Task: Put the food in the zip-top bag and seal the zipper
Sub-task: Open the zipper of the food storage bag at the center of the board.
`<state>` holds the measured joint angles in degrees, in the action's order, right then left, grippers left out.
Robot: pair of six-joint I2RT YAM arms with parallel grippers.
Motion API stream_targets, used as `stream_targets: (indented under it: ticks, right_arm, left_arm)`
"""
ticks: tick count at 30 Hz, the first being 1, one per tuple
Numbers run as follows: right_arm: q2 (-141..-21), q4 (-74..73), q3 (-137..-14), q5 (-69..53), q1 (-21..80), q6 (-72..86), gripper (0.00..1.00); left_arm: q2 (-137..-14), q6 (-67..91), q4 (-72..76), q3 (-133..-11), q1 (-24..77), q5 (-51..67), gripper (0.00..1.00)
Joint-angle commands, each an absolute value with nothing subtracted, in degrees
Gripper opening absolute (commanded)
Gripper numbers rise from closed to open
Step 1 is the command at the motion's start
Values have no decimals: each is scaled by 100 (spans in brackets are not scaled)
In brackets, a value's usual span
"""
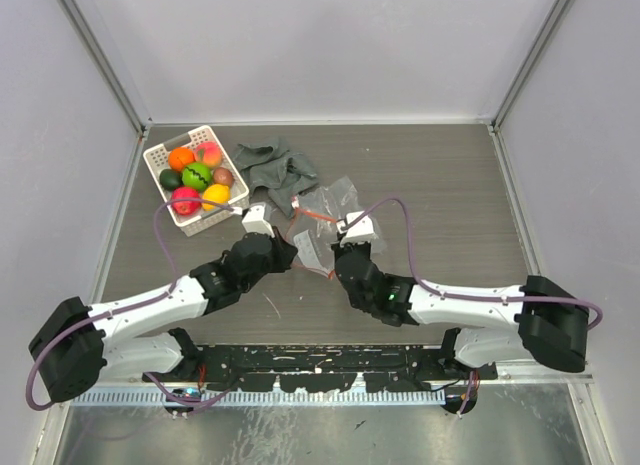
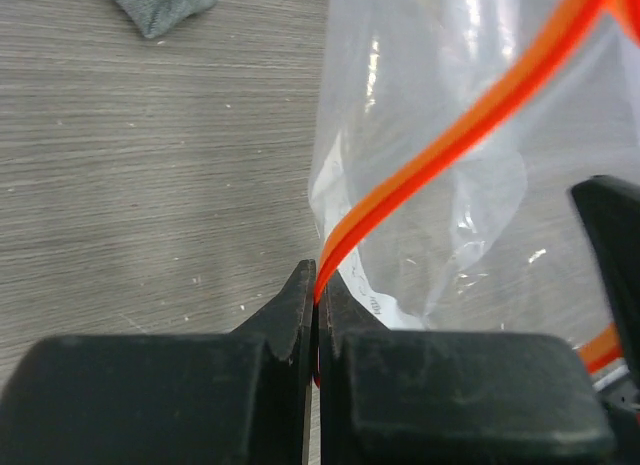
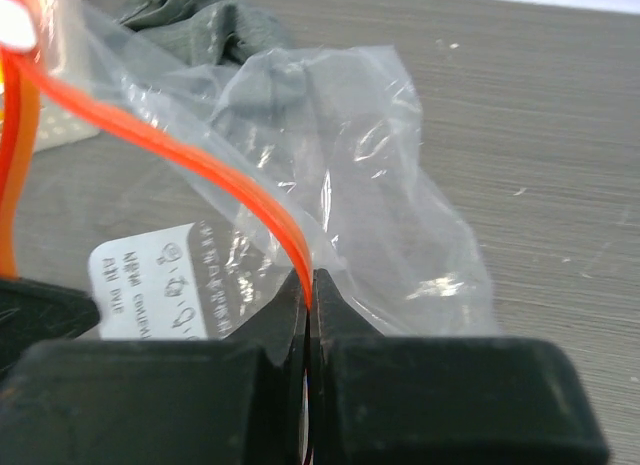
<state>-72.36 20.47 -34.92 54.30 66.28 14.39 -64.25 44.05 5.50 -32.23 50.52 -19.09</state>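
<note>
Grey table (image 1: 450, 185) | zipper (image 2: 470, 133) nipped between left fingers (image 2: 285, 310) and between right fingers (image 3: 335, 315) (both clamped on it)

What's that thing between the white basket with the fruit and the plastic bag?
A crumpled grey cloth lies between the basket and the bag; the top view shows it best.

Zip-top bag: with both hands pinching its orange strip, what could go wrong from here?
The left hand and right hand hold only the thin zipper at their tips, so it may slip when pulled. All the food sits in the basket, and neither hand is free to load the zip-top bag.
</note>
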Motion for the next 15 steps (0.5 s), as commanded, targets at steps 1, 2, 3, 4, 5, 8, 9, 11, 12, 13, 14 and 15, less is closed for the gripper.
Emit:
stream_targets:
  ticks: [1, 2, 3, 4, 5, 8, 9, 11, 12, 13, 14, 15]
  right_arm:
    - [-6759, 1675, -3714, 6394, 6645, 1227, 0]
    - [-6678, 1630, -3704, 6490, 6637, 1217, 0]
    - [-6601, 1594, -3691, 6585, 6636, 1218, 0]
    - [-6525, 1566, -3681, 6672, 6629, 1251, 0]
    - [-6460, 1559, -3662, 6734, 6624, 1289, 0]
    - [-6308, 1621, -3559, 6832, 6614, 1408, 0]
    - [-6301, 1685, -3519, 6773, 6591, 1377, 0]
    - [-6320, 1795, -3492, 6597, 6535, 1271, 0]
    - [-6335, 1816, -3501, 6539, 6512, 1239, 0]
    - [-6351, 1875, -3499, 6480, 6496, 1183, 0]
    - [-6378, 1952, -3482, 6432, 6482, 1114, 0]
    - [-6406, 2041, -3470, 6387, 6459, 1047, 0]
  left_arm:
    - [-6232, 4232, 198, -3405, 5066, -2438, 0]
    - [-6231, 4203, 98, -3448, 5064, -2489, 0]
    - [-6244, 4184, 13, -3487, 5064, -2528, 0]
    - [-6255, 4154, -43, -3523, 5067, -2546, 0]
    - [-6274, 4137, -81, -3551, 5064, -2546, 0]
    - [-6328, 4107, -88, -3621, 5066, -2431, 0]
    - [-6361, 4105, -92, -3656, 5068, -2388, 0]
    - [-6416, 4107, -111, -3717, 5064, -2291, 0]
    - [-6435, 4108, -114, -3751, 5068, -2237, 0]
    - [-6441, 4109, -110, -3779, 5063, -2172, 1]
    - [-6442, 4107, -106, -3805, 5064, -2115, 3]
    - [-6438, 4109, -99, -3832, 5066, -2067, 6]
